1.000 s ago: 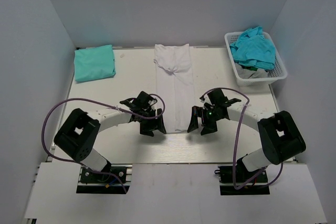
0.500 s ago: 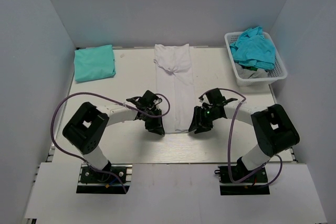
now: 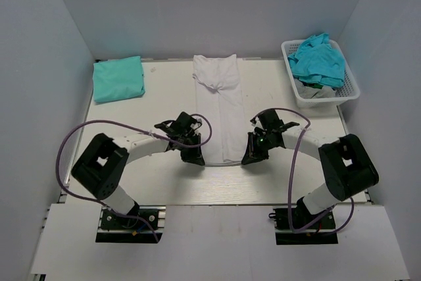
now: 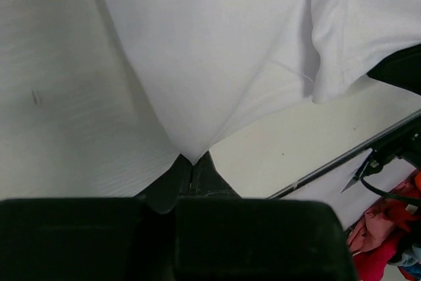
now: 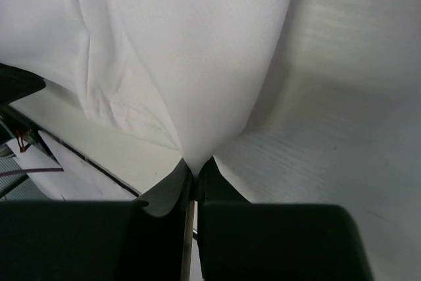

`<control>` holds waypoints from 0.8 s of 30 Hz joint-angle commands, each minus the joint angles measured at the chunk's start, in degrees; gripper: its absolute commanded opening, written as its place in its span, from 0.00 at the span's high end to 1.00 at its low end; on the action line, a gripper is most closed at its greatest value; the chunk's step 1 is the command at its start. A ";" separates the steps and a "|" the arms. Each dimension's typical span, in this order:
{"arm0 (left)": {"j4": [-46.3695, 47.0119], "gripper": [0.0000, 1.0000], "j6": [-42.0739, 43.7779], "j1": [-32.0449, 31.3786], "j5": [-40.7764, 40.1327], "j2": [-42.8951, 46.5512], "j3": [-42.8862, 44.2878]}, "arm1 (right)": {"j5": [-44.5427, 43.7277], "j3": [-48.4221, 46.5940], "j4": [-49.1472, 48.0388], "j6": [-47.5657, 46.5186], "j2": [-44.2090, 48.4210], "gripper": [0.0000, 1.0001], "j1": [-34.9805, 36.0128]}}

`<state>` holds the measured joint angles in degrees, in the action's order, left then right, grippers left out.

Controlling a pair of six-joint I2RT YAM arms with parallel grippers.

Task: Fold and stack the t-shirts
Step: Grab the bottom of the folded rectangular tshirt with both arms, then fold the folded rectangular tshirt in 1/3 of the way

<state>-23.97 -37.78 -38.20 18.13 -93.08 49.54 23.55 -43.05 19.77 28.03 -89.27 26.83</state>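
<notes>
Left gripper (image 3: 197, 160) and right gripper (image 3: 245, 159) clamp the shirt's (image 3: 220, 113) near hem corners, so I can fold it toward its collar.

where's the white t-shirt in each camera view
Top external: the white t-shirt lies in the centre, a long strip running from the table's back edge down to the left hand and right hand.
Left wrist: it fills the upper picture, one corner pinched in the left hand.
Right wrist: it fills the upper left, one corner pinched in the right hand.
Shared landmark: the shirt's near hem, gripped at both ends.
</notes>
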 commanded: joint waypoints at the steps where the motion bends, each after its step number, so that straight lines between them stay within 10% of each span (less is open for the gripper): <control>1: -2.75 1.00 -0.62 -0.13 1.35 8.15 -3.73 | 3.68 1.56 3.85 -2.10 4.54 1.00 1.29; 12: -14.62 1.00 -5.20 -4.17 8.59 18.99 -6.03 | 7.23 5.52 16.17 -0.70 17.19 1.00 9.99; 24: -17.96 1.00 -5.11 -2.59 -8.19 11.61 10.74 | -6.41 -16.16 19.34 0.01 6.06 1.00 6.84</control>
<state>-41.76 -42.94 -41.30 15.73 -80.09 55.96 21.74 -52.60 37.50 28.32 -81.76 35.18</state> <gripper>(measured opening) 0.034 0.027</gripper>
